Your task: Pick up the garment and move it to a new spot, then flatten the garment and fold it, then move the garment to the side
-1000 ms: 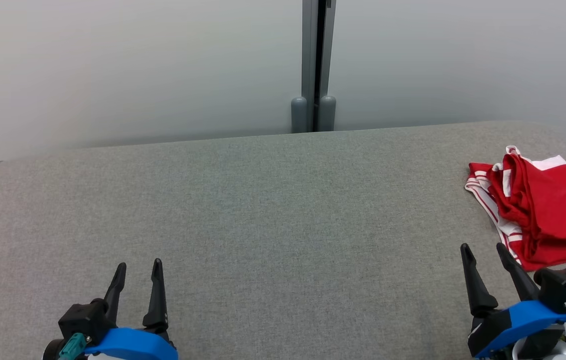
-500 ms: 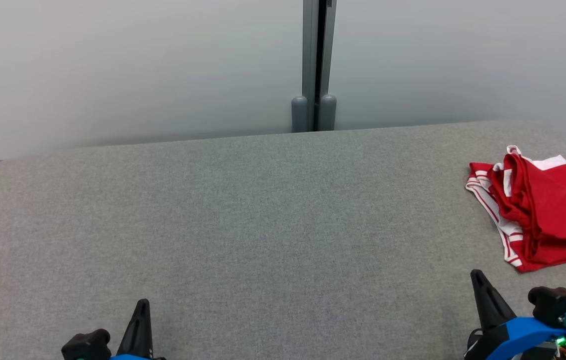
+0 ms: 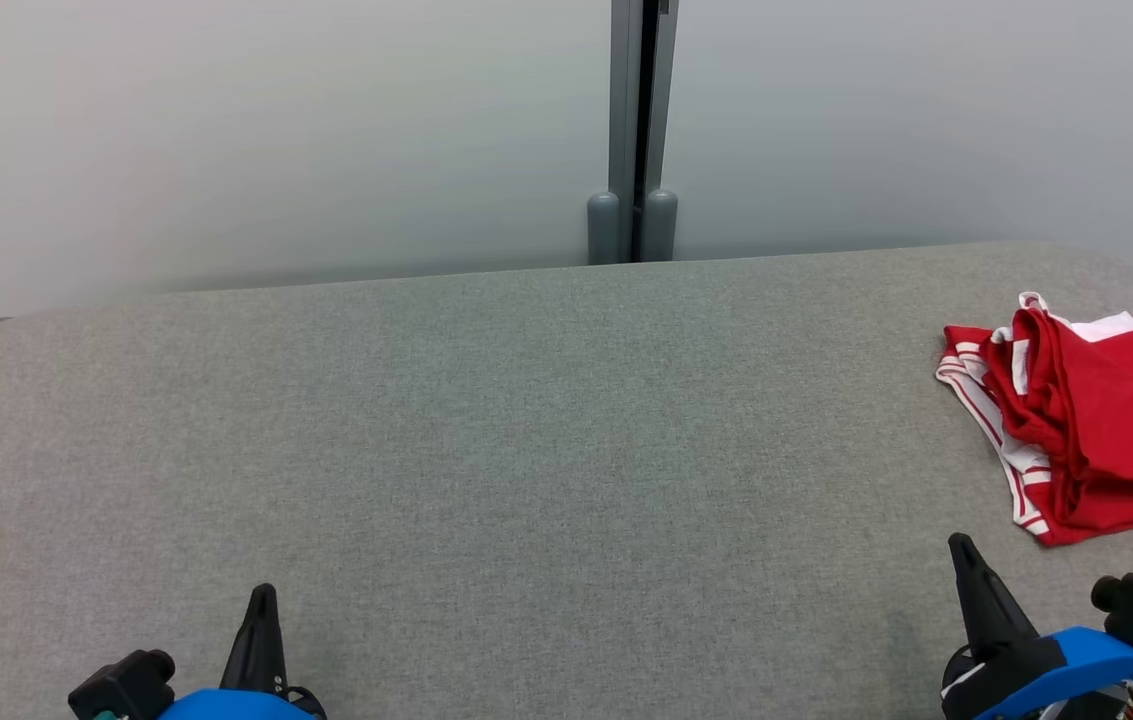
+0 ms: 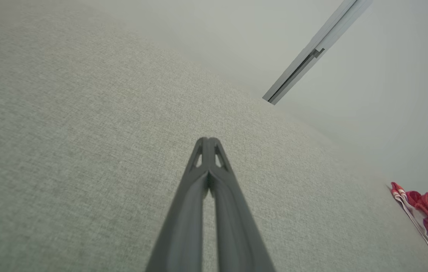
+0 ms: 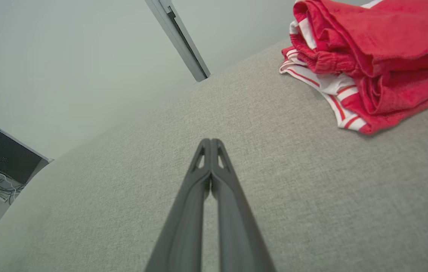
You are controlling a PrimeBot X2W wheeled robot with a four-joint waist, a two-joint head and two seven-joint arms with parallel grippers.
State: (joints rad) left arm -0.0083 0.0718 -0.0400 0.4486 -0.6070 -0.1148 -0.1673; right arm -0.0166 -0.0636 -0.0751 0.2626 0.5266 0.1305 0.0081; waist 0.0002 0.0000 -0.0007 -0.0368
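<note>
One garment (image 3: 1096, 420): red with white-striped trim, folded into a loose bundle. It lies at the right edge of the table (image 3: 526, 450), toward the far right corner.

One table, its top covered in grey fabric, corners rounded.

Two grippers, both low at the near edge.
- Left gripper (image 3: 261, 600), left side: fingers pressed together, nothing between them.
- Right gripper (image 3: 961, 550), right side: fingers likewise together and empty. The garment sits beyond its tip and to the right, not touching, with bare grey fabric between them.

Beyond the far edge:
- two pale frosted wall panels (image 3: 226, 140)
- one grey post (image 3: 634, 130) between them
- two rounded caps (image 3: 604, 228) at the post's foot

Right wrist view: one dark box (image 5: 6, 158) with loose cables, past a rounded corner of the table.
</note>
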